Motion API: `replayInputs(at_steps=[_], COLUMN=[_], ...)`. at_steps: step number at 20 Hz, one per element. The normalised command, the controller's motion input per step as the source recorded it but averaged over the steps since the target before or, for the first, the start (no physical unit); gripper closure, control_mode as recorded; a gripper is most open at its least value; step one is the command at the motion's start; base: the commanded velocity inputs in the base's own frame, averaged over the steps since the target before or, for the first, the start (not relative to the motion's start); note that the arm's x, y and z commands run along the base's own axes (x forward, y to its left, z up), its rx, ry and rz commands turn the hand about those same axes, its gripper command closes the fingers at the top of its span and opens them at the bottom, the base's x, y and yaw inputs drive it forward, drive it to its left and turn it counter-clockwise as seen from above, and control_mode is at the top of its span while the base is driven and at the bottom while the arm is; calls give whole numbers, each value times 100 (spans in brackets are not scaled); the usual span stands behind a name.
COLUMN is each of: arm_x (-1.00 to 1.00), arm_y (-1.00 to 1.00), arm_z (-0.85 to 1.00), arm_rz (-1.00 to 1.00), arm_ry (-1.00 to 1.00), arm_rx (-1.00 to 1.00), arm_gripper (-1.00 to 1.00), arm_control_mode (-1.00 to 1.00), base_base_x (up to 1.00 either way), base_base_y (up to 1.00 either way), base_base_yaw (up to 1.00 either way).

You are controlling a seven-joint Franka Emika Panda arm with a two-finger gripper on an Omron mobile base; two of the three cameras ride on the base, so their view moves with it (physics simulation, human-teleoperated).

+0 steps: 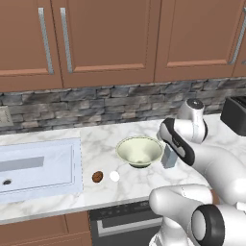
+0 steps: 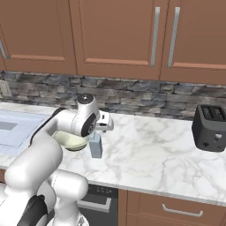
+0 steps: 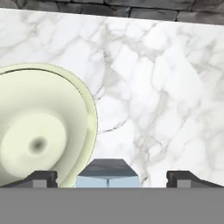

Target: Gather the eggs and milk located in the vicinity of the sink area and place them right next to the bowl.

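Observation:
The pale cream-green bowl (image 1: 140, 150) sits mid-counter. Just to its right stands the grey-blue milk carton (image 1: 169, 156), upright on the marble and almost touching the bowl's rim. My gripper (image 2: 98, 131) hangs right over the milk (image 2: 96, 146). In the hand view the gabled top of the milk (image 3: 107, 171) lies between my fingertips (image 3: 43, 177), which stand wide apart and clear of its sides, so the gripper (image 3: 116, 178) is open. The bowl (image 3: 39, 131) is at the left there. A speckled brown egg (image 1: 97, 177) and a white egg (image 1: 114, 176) lie between the sink (image 1: 38, 168) and the bowl.
A black toaster (image 2: 211, 127) stands at the right end of the counter against the stone backsplash. Brown wall cabinets hang above. My arm's wrist (image 1: 192, 120) rises behind the milk. Bare marble (image 2: 150, 150) stretches between the milk and the toaster.

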Motion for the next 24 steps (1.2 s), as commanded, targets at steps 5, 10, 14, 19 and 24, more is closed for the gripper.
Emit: replayInputs(at_steps=[5, 10, 14, 19, 24], arm_x=[-2, -9, -2, -11, -14], arm_y=[1, 0, -1, -1, 7], arm_z=[0, -9, -4, 0, 3], arm_rz=[0, 0, 0, 0, 2], arm_ry=[0, 5, 6, 8, 12], arm_rx=[0, -2, -1, 0, 0], arm_gripper=[-100, -100, -100, -100, -100], arm_control_mode=[-100, -100, -100, -100, -100], base_base_x=[0, 0, 0, 0, 0], base_base_y=[0, 0, 0, 0, 0], base_base_yaw=[0, 0, 0, 0, 0])
